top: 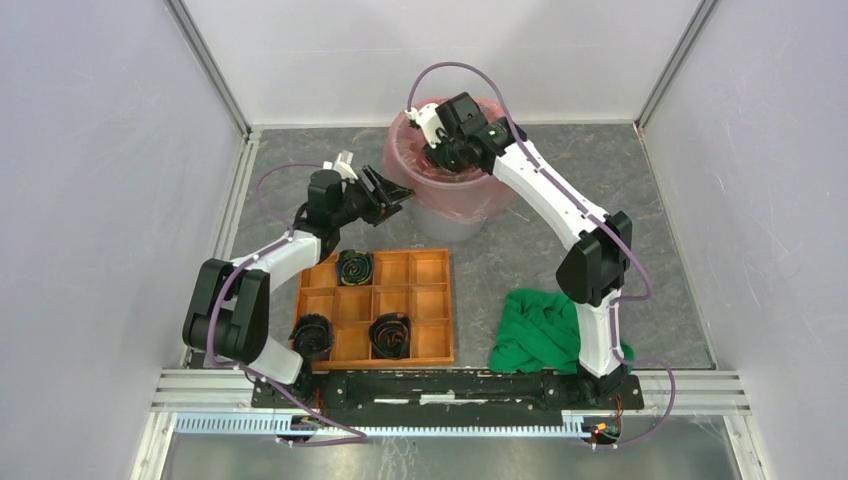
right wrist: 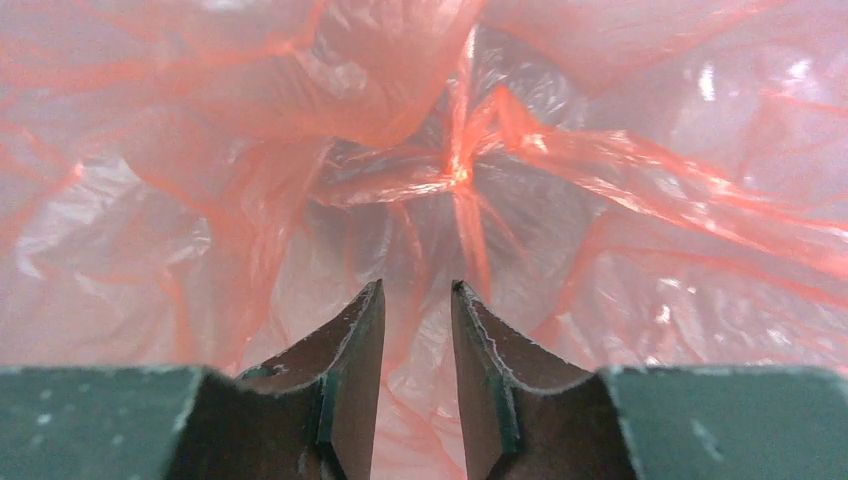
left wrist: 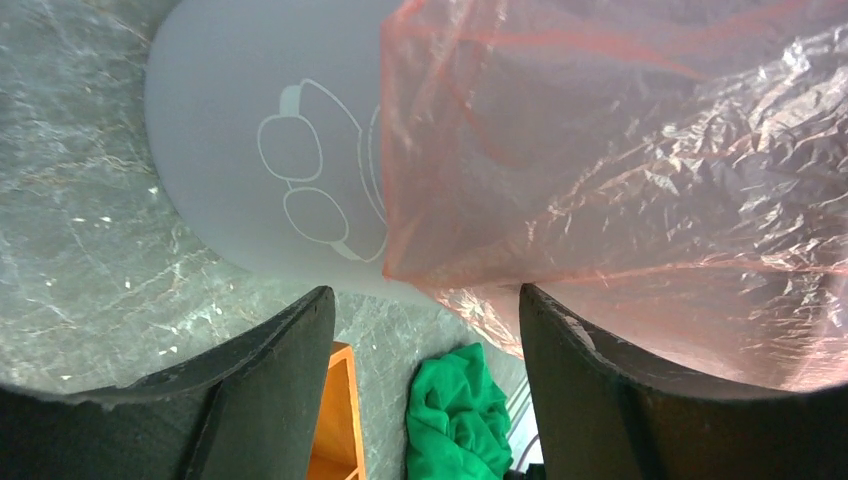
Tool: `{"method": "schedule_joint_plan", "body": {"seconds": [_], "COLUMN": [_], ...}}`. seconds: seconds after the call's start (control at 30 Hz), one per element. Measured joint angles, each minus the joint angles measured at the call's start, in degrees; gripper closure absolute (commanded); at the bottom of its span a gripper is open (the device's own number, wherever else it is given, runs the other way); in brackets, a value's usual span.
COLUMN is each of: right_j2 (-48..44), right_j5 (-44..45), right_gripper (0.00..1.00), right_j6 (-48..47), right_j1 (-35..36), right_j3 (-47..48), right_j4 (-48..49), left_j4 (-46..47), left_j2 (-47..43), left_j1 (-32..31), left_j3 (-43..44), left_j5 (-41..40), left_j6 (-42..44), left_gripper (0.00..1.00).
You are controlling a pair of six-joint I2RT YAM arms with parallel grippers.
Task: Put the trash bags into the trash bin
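The round grey trash bin (top: 452, 216) stands at the back middle of the table. The red film trash bag (top: 462, 186) lines it and hangs over its rim and down its wall. My right gripper (top: 440, 160) reaches down inside the bin; in the right wrist view its jaws (right wrist: 417, 290) stand a narrow gap apart, with only wrinkled red film (right wrist: 450, 170) beyond them. My left gripper (top: 395, 190) is open at the bin's left side. In the left wrist view its jaws (left wrist: 425, 300) are wide apart just below the bag's hanging edge (left wrist: 620, 170) and the bin wall (left wrist: 250, 100), holding nothing.
An orange wooden compartment tray (top: 430, 300) lies in front of the bin, with dark rolled items (top: 354, 266) in three compartments. A green cloth (top: 535, 330) lies crumpled by the right arm's base; it also shows in the left wrist view (left wrist: 460, 410). Walls enclose the table.
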Motion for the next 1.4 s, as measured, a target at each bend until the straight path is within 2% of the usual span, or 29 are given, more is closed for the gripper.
{"method": "schedule_joint_plan", "body": {"seconds": [0.17, 0.33, 0.4, 0.43, 0.5, 0.63, 0.73, 0.77, 0.93, 1.13, 1.27, 1.4], "right_j2": [-0.4, -1.2, -1.8, -2.3, -3.1, -3.5, -3.4, -3.1, 0.0, 4.3, 4.3, 0.7], "right_j5": [7.3, 17.1, 19.5, 20.1, 20.2, 18.8, 16.9, 16.2, 14.1, 22.1, 24.0, 18.9], "right_gripper": [0.31, 0.16, 0.14, 0.16, 0.28, 0.57, 0.72, 0.73, 0.72, 0.64, 0.53, 0.39], "right_j6": [0.3, -0.5, -0.9, -1.2, -1.7, -1.6, -1.1, -0.8, -0.2, -1.7, -2.5, -0.8], "right_j1": [0.3, 0.5, 0.5, 0.4, -0.1, -1.3, -2.6, -3.2, -5.2, -5.9, -5.7, -5.0], "right_j3": [1.8, 1.8, 1.6, 1.3, 0.8, -0.1, -1.9, -2.1, -1.4, -1.0, -1.0, -2.6], "right_j4": [-0.7, 2.9, 5.9, 8.0, 11.7, 18.7, 23.0, 23.7, 26.8, 27.2, 25.6, 23.6], "left_j4": [-0.6, -0.7, -0.7, -0.7, -0.7, -0.7, -0.7, -0.7, -0.8, -1.4, -3.2, -6.2], "left_j2": [0.0, 0.2, 0.3, 0.4, 0.4, 0.4, 0.4, 0.4, 0.4, 0.4, 0.3, -2.5], "left_j1": [-1.9, -3.0, -3.2, -3.3, -3.3, -3.5, -3.5, -3.5, -3.5, -3.5, -3.4, -3.2], "left_j3": [0.0, 0.0, 0.0, 0.0, 0.0, 0.0, 0.0, 0.0, 0.0, 0.0, 0.0, -0.3], "left_j5": [-0.2, -0.2, -0.2, -0.3, -0.4, -0.7, -0.9, -0.9, -0.9, -1.5, -2.4, -4.9], "left_j6": [0.0, 0.0, 0.0, 0.0, 0.0, 0.0, 0.0, 0.0, 0.0, 0.2, 2.1, 3.9], "left_gripper": [0.25, 0.25, 0.25, 0.25, 0.25, 0.25, 0.25, 0.25, 0.25, 0.24, 0.22, 0.16]}}
